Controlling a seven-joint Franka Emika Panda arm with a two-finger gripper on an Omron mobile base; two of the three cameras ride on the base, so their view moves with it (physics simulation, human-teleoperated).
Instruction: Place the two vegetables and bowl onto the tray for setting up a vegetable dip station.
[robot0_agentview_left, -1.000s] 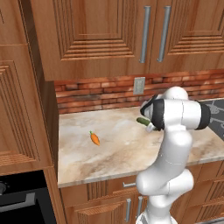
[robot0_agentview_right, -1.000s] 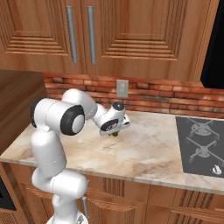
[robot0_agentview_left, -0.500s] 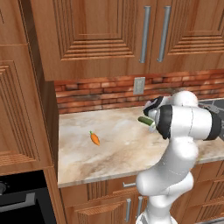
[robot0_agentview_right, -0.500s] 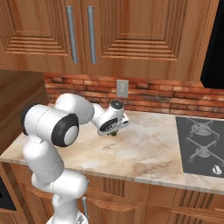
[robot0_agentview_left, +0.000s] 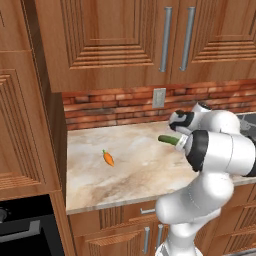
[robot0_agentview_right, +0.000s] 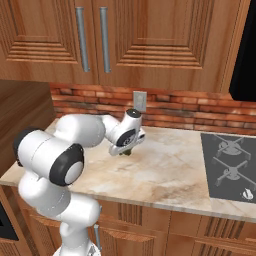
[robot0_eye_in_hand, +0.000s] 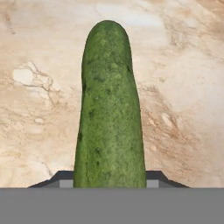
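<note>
Marble counter (robot0_agentview_left: 135, 165), beige w/ brown veins, runs under wood cabinets (robot0_agentview_left: 115, 35) w/ long metal handles. Brick backsplash (robot0_agentview_right: 170, 112) behind, grey wall outlet (robot0_agentview_left: 159, 98) set in it. Grey stovetop (robot0_agentview_right: 231, 167) sits at 3 o'clock of the right base view. Dark oven front (robot0_agentview_left: 22, 227) at 8 o'clock of the left base view, below counter level.

My gripper (robot0_eye_in_hand: 109, 181) is pinching the cucumber (robot0_eye_in_hand: 109, 109): jaws partly closed on its near end, one dark tip each side. In hand view it sticks out toward 12 o'clock, marble behind it. In left base view the cucumber (robot0_agentview_left: 168, 140) pokes out toward 9 o'clock from my hand, clear above the counter. Carrot (robot0_agentview_left: 108, 158) lies flat on the counter, well apart from my hand, at about 9 o'clock of it, green top pointing to 11.

Vs 1 s ago: grip unchanged, cucumber still held. My elbow has swung forward and lower, now bulking nearer the cams in both base views. Carrot hasn't moved.
</note>
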